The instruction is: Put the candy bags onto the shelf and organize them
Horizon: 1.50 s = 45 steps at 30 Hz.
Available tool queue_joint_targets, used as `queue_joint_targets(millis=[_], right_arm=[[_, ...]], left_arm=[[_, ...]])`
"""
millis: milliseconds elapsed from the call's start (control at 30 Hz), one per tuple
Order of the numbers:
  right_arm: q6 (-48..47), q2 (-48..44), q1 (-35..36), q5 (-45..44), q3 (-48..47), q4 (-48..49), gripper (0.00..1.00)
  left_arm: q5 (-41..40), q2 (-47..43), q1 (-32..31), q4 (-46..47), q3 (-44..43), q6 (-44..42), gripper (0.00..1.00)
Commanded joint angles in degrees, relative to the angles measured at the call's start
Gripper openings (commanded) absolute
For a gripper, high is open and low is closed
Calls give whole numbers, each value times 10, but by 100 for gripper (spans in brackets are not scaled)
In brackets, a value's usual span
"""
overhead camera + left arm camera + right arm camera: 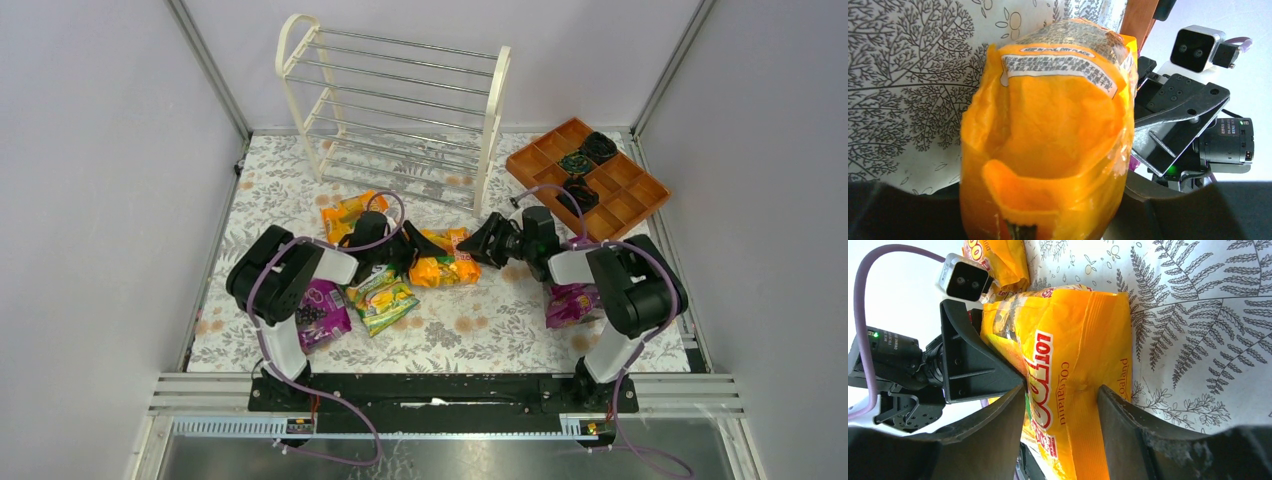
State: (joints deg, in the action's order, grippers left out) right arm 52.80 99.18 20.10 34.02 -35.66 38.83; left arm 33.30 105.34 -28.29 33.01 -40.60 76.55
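An orange candy bag (447, 264) lies between my two grippers on the floral mat. My left gripper (402, 252) is closing on its left end; in the left wrist view the crumpled bag (1048, 125) fills the gap between the jaws (1048, 205). My right gripper (480, 243) is part open, its jaws straddling the bag's right end (1073, 340) with the bag filling the gap (1060, 390). Another orange bag (345, 215), a green-yellow bag (382, 300) and two purple bags (320, 312) (572, 303) lie on the mat. The cream shelf (400, 110) stands at the back, with no bags on it.
An orange compartmented tray (640, 195) holding small black round objects sits at the back right. Grey walls with metal posts close in both sides. The purple bags lie close to each arm's base.
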Motion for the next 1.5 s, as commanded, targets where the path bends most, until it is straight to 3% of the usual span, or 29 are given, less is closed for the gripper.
queue_joint_targets(millis=[0,100,233,433,567,800,933,1067,1167,1267,1400,1467], right_arm=[[-22,-56,9,30,-8,-42,63],[-75,-98,9,-2,-30,-135,67],[-154,-166,9,-64,-65,-271,76],[-240,-280,9,-174,-80,-425,88],[-270,-341,9,-230,-66,-483,95],[-298,-397,8,-271,-57,-535,100],[-297,-407,8,-264,-62,-541,100],[-291,-418,9,-257,-62,-544,100],[-286,-434,9,-260,-62,-554,100],[-280,-458,9,-264,-57,-562,100],[-272,-487,9,-265,-52,-572,100],[-271,-496,8,-265,-51,-581,100]], left_arm=[[-11,-53,2,57,-3,-2,51],[17,-60,13,73,3,15,43],[50,-88,33,123,21,49,40],[81,-185,71,46,3,37,39],[98,-268,106,-22,-45,19,39],[52,-351,148,-240,-217,-115,36],[28,-330,151,-165,-265,-52,36],[-35,-272,127,-90,-343,5,37],[-128,-228,94,-120,-418,-12,33],[-247,-195,75,-144,-450,30,26],[-344,-130,45,-98,-505,65,29],[-386,-98,26,-132,-558,53,31]])
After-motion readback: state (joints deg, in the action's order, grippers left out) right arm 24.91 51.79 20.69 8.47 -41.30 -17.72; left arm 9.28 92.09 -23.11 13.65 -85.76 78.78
